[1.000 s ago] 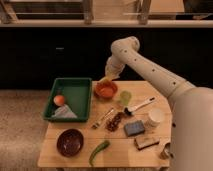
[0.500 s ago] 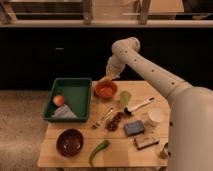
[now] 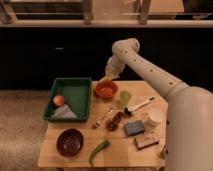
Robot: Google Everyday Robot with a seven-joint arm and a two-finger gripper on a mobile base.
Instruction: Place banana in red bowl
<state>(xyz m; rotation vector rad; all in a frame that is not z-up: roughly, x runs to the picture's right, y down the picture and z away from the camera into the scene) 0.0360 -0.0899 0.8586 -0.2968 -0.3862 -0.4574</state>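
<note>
The red bowl [image 3: 105, 90] sits on the wooden table [image 3: 115, 155] at the back, just right of the green tray. My gripper [image 3: 107, 77] hangs at the end of the white arm, right over the bowl's far left rim. A small yellow banana [image 3: 104, 80] shows at the gripper's tip, held just above the bowl's rim. The gripper looks shut on it.
A green tray [image 3: 80, 87] holds an orange fruit [image 3: 59, 100] and a grey packet [image 3: 63, 112]. Also on the table: a maroon bowl [image 3: 70, 142], a green vegetable [image 3: 99, 150], a green cup [image 3: 125, 97], a brush [image 3: 138, 107], a white cup [image 3: 156, 117], a blue sponge [image 3: 134, 128].
</note>
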